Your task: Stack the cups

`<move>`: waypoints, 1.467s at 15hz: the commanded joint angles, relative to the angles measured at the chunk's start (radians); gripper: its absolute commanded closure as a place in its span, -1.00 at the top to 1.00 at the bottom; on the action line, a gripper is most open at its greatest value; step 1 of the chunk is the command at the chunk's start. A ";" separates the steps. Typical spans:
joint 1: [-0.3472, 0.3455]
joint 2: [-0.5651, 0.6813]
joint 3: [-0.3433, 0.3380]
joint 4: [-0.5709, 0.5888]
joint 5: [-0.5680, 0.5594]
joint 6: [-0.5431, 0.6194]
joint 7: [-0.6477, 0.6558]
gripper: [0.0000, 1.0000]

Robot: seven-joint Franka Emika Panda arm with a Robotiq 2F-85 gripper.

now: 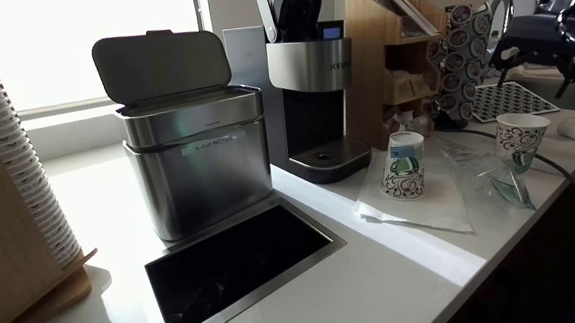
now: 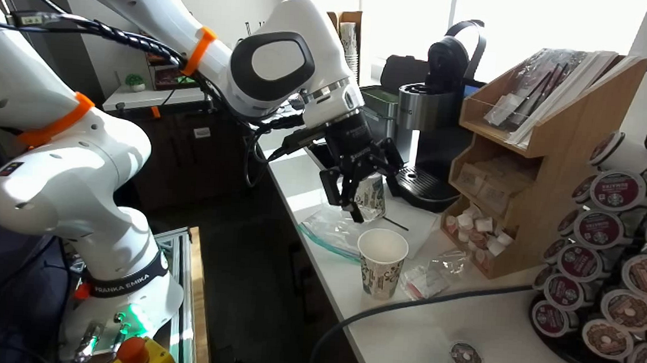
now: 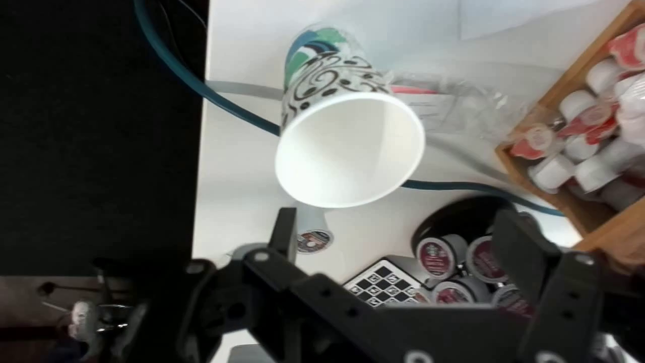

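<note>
White surface [image 2: 398, 335], in an exterior view: tapered white paper cup [image 2: 380, 276], dark scroll-printed, upright, below frame centre; matching inverted cup [image 2: 373, 199], mid-frame, on white paper sheet [image 2: 420, 219], partly behind jaws standing wide apart.

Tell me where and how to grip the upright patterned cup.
I'd take the upright cup by its outer wall just below the rim, pinching opposite sides, bringing the open hand in from above. It flares toward its upward-facing mouth, which should resist slipping; the cable and plastic packet lie near its base.
</note>
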 commanded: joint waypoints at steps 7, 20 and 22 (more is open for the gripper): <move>0.275 0.023 -0.077 0.035 0.282 -0.003 -0.579 1.00; 0.424 0.199 -0.121 0.162 0.602 -0.071 -1.299 1.00; 0.429 0.222 -0.120 0.177 0.613 -0.071 -1.340 1.00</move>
